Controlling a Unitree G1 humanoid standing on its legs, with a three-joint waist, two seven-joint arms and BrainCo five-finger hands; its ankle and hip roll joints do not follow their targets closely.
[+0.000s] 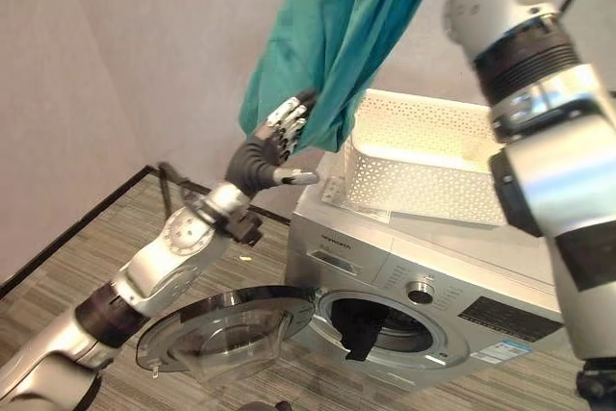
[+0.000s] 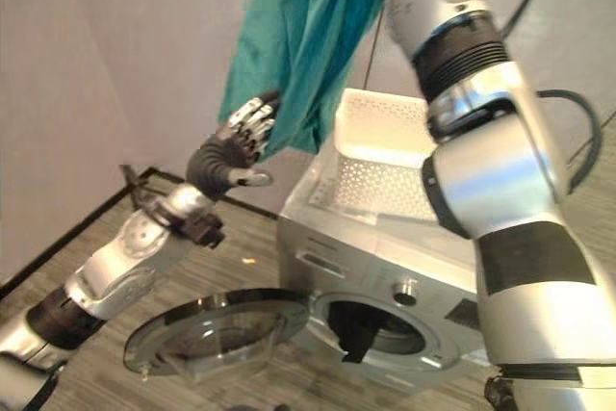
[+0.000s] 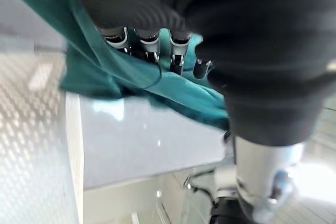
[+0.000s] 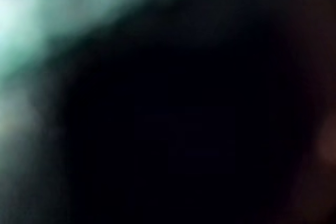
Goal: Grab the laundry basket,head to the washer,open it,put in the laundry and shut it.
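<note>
The left hand holds its open fingers against the hanging teal garment (right hand's grasp can't be told).

The teal cloth runs off the top edge of both eye views, so what holds it up there is hidden. The right wrist view is almost all dark, with a blurry pale green patch in one corner; nothing in it can be made out. The left robot hand has its open fingers against the outside of the cloth. Something dark hangs in the washer opening; what it is cannot be told. The basket's far end sits behind the right arm.
</note>
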